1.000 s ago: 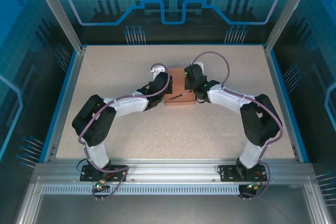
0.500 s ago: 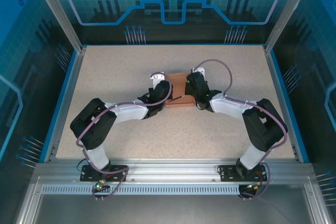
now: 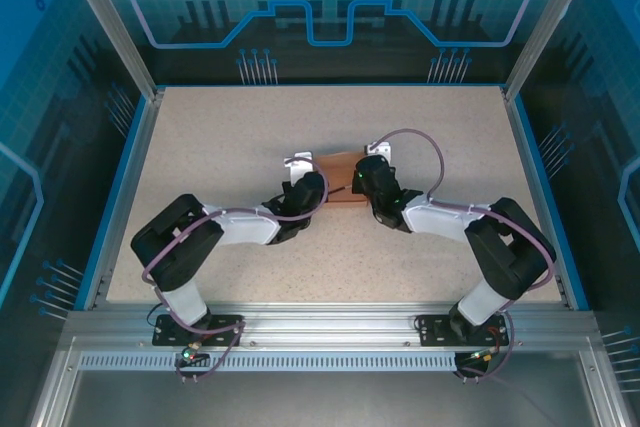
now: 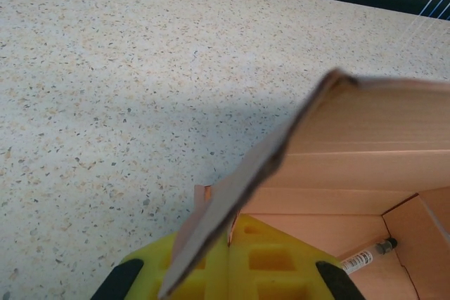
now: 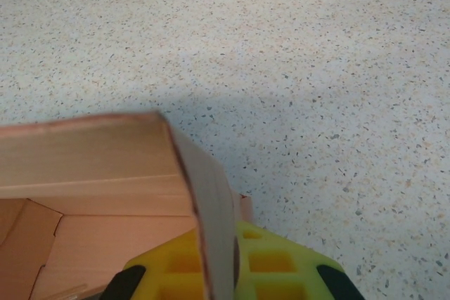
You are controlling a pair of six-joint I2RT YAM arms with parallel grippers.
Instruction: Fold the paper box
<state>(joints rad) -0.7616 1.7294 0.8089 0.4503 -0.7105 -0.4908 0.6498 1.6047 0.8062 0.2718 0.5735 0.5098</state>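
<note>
The paper box (image 3: 336, 169) sits near the middle of the speckled desk (image 3: 220, 137), between the two arms, its interior open to both wrist views. Left gripper (image 3: 306, 187) — jaws closed on the left side flap of the box's lid, the card pinched between the yellow pads (image 4: 280, 261). Right gripper (image 3: 366, 179) — jaws clamped likewise on the right side flap, the card edge running between its pads (image 5: 273, 265).

Speckled beige table (image 3: 220, 147), blue-edged; salmon-pink paper box (image 3: 338, 167) sitting on it near the middle
</note>
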